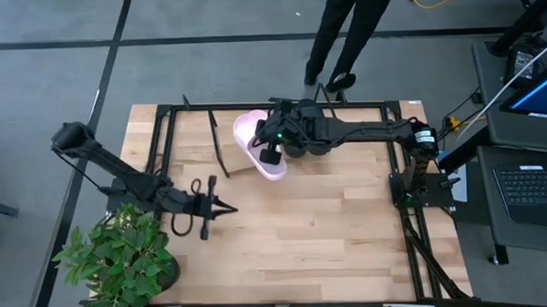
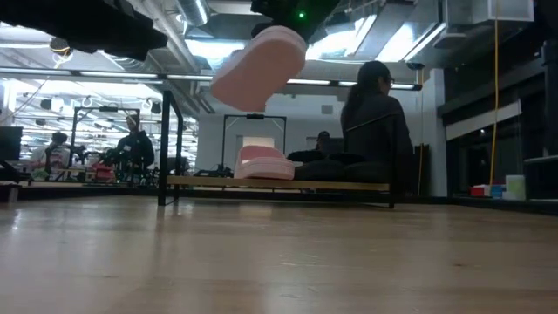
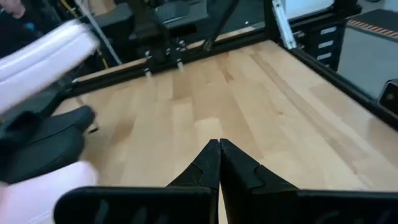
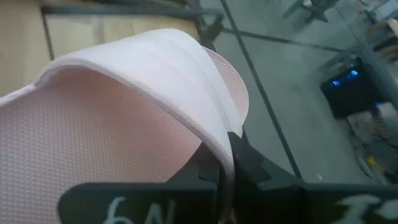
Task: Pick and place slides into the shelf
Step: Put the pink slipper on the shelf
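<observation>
Above the table, right gripper clenching pink slide, left gripper clenched, no legible writing.

I am working in a robotics lab or workshop. A wooden table ringed by a black metal frame stands on grey floor; a laptop sits alongside. Beyond the table I see exposed ceiling pipes, strip lighting, more workbenches, and a seated person.
</observation>
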{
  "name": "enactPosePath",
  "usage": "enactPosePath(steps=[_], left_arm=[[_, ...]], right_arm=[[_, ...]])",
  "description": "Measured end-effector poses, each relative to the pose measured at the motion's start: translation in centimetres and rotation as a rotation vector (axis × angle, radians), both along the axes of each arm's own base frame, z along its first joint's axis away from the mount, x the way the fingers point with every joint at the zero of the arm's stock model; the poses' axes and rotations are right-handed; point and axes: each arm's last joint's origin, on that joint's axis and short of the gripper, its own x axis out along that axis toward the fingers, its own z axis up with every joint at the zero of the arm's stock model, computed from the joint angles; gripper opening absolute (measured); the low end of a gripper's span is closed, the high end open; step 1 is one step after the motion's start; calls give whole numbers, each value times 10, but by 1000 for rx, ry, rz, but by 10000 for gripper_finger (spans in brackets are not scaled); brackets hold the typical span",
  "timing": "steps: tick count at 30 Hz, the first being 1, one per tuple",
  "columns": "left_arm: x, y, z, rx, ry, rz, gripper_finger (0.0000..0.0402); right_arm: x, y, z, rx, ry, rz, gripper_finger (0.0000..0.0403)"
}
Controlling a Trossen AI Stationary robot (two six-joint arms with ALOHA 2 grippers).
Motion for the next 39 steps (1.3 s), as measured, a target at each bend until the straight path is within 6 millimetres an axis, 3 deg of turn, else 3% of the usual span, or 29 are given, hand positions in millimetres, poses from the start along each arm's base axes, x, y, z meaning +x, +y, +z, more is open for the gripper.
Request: enactPosePath(steps=[7,13,19,27,32,39], left_arm=[[-27,25,23,-66,-13,-46,0],[-40,36,30,-76,-13,-152,0],[-43,44,29,-85,10,-152,0],[-41,54,27,-69,24,-118,0],[-41,55,27,-58,24,-139,0],[-41,56,26,-61,42,-131,0]], right_arm=[[6,-9,5,7,-116,49,13],[7,-26,-17,-2,-211,-3,13],[5,-30,-40,-30,-311,-52,13],[7,-23,-43,-47,-317,-43,13],[24,-23,-42,-71,-297,44,13],[39,-51,-41,-13,-225,-91,13]])
